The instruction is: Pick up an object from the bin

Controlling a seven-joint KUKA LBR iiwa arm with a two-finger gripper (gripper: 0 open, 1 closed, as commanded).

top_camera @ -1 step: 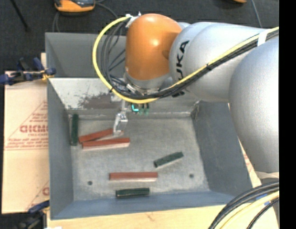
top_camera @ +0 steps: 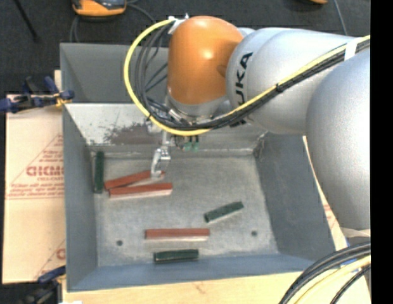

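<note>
- The arm (top_camera: pixel 291 94) carries the black letters "UKA" beside its orange cover (top_camera: pixel 199 56).
- The gripper (top_camera: pixel 160 167) hangs at 11 o'clock over the floor of the bin (top_camera: pixel 79 201). Its tip is at the raised end of a tilted red bar (top_camera: pixel 128 180). I cannot tell whether the jaws are released or clenched.
- A second red bar (top_camera: pixel 141 191) lies just beneath the first.
- A dark green bar (top_camera: pixel 98 171) lies at their 9 o'clock.
- Well apart from these, a tilted green bar (top_camera: pixel 224 211) lies at 3 o'clock.
- A third red bar (top_camera: pixel 177 234) and another green bar (top_camera: pixel 176 256) lie at 6 o'clock.
</note>
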